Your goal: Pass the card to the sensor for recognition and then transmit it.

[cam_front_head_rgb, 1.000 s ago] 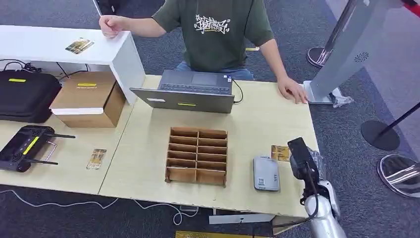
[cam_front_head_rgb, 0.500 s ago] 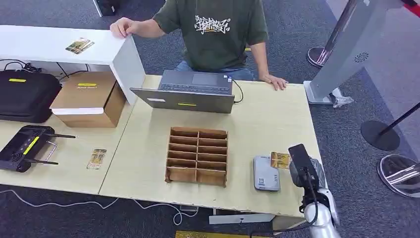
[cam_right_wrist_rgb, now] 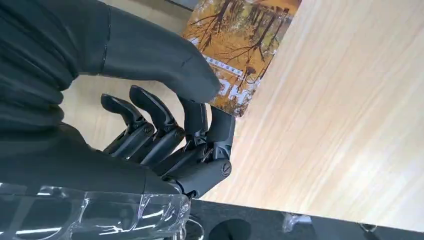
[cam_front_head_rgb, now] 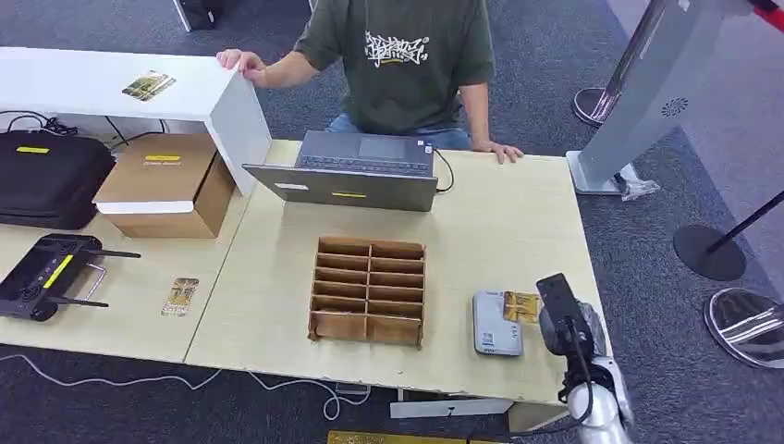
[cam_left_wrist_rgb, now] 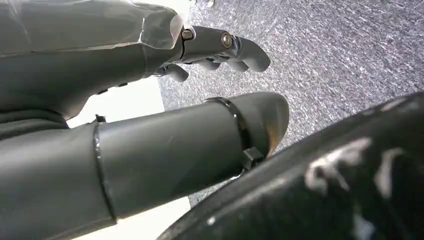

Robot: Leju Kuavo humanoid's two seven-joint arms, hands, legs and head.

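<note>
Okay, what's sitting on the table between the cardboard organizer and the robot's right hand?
In the head view, the grey sensor lies there, with the card in the right hand over its edge.

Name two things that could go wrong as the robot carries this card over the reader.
1. The right hand pinches the card only by one end, so it might slip or twist.
2. The card overlaps only the grey sensor's edge, so recognition may fail.
</note>
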